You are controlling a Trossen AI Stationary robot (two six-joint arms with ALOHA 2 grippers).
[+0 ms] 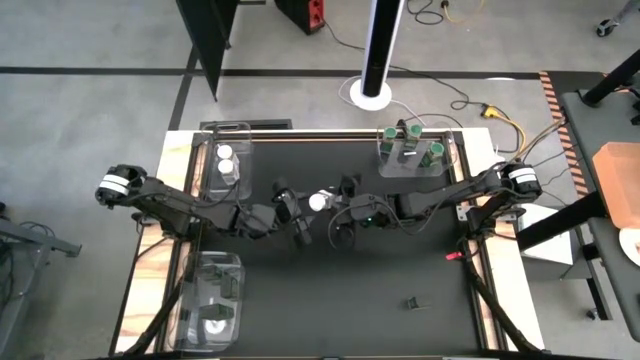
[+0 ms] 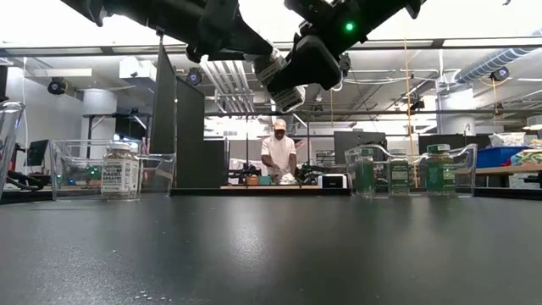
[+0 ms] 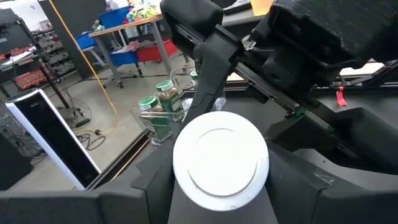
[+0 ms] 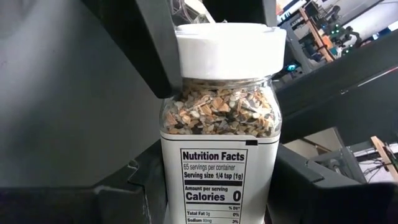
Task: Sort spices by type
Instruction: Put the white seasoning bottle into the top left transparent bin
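Observation:
A white-lidded spice jar [image 1: 318,201] with a nutrition label hangs in the air over the table's middle, between both grippers. My right gripper [image 4: 217,202] is shut on its body. My left gripper [image 3: 221,186] comes from the table's left side and is shut on its lid end. Two white-lidded jars [image 1: 226,165] stand in the clear tray at the far left. Several green-lidded jars [image 1: 410,148] stand in the clear tray at the far right. My left gripper has the jar's white lid [image 3: 221,158] between its two fingers, one finger [image 4: 155,56] lying against the lid's rim. It comes about level from the table's left side, facing the lid's flat top. My right gripper pinches the jar's labelled body [image 4: 217,180] between its two fingers, on the end away from the lid. It comes from the table's right side, slanting slightly down. The jar is clear of the table, its lid toward the left arm.
A third clear tray [image 1: 210,300] stands at the near left. A small dark object [image 1: 418,302] lies on the mat near right, and a red thing [image 1: 452,256] lies by the right edge. A person [image 2: 278,152] stands in the room beyond.

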